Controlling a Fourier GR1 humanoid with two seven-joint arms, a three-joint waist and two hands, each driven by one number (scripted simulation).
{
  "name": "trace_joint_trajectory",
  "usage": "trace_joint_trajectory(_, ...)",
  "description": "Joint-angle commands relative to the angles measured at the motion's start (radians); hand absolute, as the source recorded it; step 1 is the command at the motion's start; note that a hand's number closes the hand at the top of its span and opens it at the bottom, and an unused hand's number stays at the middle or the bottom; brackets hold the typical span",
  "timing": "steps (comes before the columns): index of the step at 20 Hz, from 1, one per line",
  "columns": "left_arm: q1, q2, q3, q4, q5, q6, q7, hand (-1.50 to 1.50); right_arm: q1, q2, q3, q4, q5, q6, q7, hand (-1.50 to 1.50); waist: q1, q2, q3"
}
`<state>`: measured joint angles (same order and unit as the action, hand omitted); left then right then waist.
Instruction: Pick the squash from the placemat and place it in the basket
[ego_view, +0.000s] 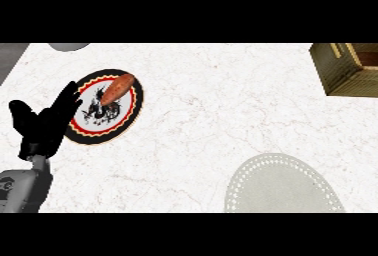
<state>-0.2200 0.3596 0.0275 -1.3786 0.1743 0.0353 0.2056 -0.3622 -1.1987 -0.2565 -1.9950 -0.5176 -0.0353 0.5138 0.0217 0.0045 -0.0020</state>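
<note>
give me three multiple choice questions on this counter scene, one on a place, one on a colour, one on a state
1. Where does the squash lie?
A. on the round black-rimmed placemat
B. in the basket
C. on the pale grey mat

2. What colour is the squash?
A. green
B. orange-brown
C. white

3. How is the left hand?
A. curled round the squash
B. open, beside the placemat
C. inside the basket

Answers:
1 A, it rests on the placemat's upper part.
2 B, it shows orange-brown against the white centre.
3 B, its fingers are straight at the placemat's left edge and hold nothing.
</note>
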Motion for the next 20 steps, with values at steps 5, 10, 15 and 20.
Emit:
trace_joint_trajectory(5, -0.086, -0.035, -0.015, 0.02, -0.017, 0.018, 0.051, 0.0, -0.23, -0.072, 0.157, 0.321, 0.196, -0.003, -0.018, 1.5, 0.026, 0.01, 0.0)
trace_joint_trajectory(10, -0.07, -0.008, 0.008, 0.021, -0.008, -0.028, 0.031, 0.0, -0.32, 0.031, 0.231, 0.566, 0.306, 0.038, -0.163, 1.5, 0.024, 0.008, 0.001)
trace_joint_trajectory(15, -0.01, -0.008, 0.027, 0.0, -0.022, -0.024, -0.01, 0.0, -0.328, 0.114, 0.212, 0.778, 0.375, 0.093, -0.371, 1.5, 0.005, 0.002, 0.002)
trace_joint_trajectory(20, 0.025, -0.004, 0.031, -0.035, -0.022, -0.031, 0.032, 0.0, -0.449, 0.2, 0.255, 0.992, 0.487, 0.091, -0.485, 1.5, 0.012, 0.002, 0.002)
